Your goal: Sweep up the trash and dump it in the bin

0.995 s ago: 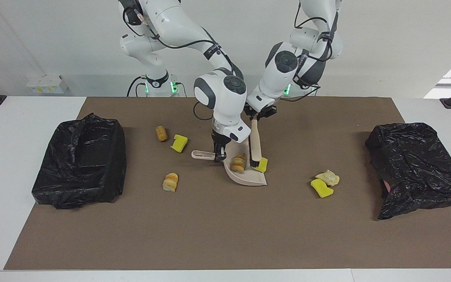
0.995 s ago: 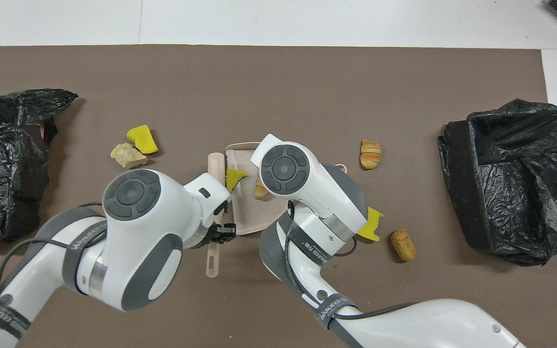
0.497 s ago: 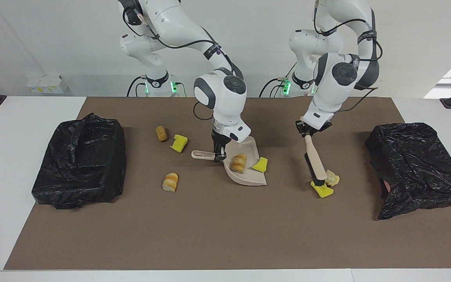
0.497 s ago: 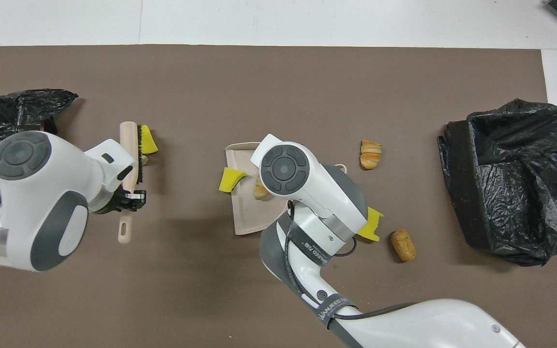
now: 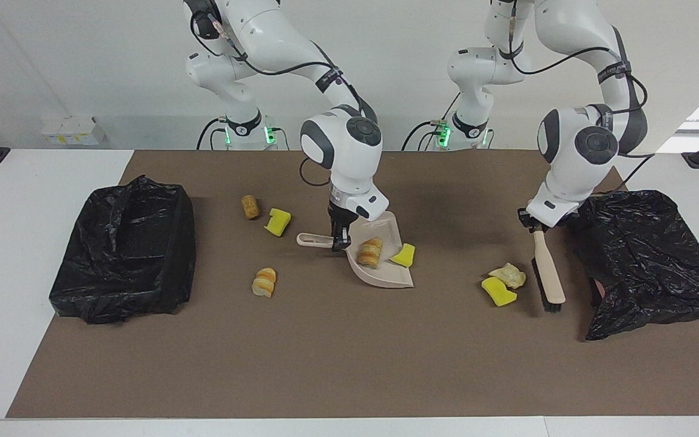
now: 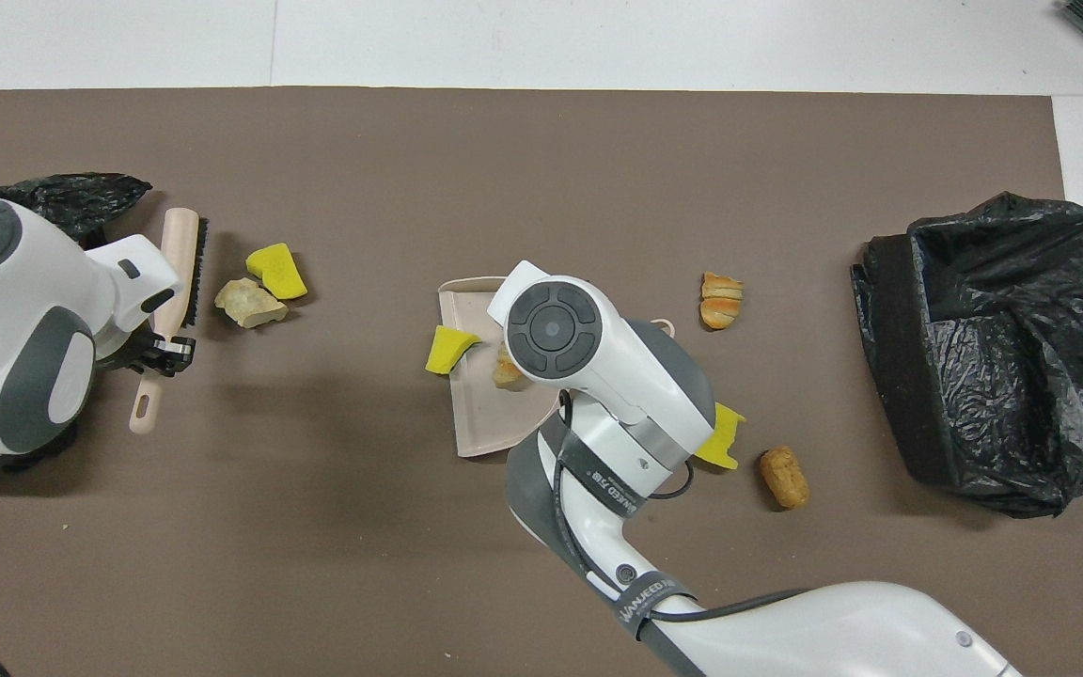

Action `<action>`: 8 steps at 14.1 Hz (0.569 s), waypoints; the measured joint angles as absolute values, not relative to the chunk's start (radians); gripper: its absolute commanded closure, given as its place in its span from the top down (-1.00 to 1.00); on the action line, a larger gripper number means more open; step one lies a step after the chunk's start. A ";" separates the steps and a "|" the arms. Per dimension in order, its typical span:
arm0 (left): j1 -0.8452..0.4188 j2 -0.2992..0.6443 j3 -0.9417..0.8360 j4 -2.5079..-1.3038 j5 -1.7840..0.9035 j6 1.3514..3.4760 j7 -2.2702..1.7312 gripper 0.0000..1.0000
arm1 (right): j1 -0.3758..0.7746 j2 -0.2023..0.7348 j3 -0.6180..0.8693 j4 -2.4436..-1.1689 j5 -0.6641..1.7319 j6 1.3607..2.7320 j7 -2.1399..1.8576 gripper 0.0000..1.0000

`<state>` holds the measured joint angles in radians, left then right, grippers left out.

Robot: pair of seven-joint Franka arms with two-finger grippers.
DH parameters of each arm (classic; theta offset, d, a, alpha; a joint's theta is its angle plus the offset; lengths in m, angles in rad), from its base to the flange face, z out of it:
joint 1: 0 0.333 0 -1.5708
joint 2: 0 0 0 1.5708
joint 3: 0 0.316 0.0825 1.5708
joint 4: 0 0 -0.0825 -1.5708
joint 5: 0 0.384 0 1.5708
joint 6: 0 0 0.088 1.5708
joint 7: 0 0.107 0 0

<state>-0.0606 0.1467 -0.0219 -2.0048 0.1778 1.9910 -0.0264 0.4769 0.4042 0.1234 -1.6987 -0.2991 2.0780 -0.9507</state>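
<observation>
Left gripper clamps the brush beside two scraps; right gripper clamps the dustpan mid-surface, one scrap inside.

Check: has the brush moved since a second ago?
Yes. The brush went from the dustpan toward the left arm's end, now beside the black bag.

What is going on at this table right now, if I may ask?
The right gripper holds the dustpan by its handle on the mat, with a bread lump in it and a yellow sponge chunk at its lip. The left gripper holds the brush beside two more scraps, near the black bin.
</observation>
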 measured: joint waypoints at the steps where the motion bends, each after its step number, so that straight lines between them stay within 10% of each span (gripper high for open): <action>1: -0.065 0.168 -0.031 -2.004 0.179 1.990 -0.025 -1.00 | 0.477 0.404 0.123 -1.699 -0.299 2.078 -0.951 -1.00; 8: -0.268 0.157 -0.052 -2.051 0.086 1.975 -0.035 -1.00 | 0.477 0.404 0.123 -1.699 -0.299 2.078 -0.951 -1.00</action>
<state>-0.2677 0.1568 -0.0523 -2.0508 0.0856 1.9746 -0.0349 0.4767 0.4042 0.1232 -1.6988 -0.2991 2.0780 -0.9507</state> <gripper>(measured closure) 0.731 0.692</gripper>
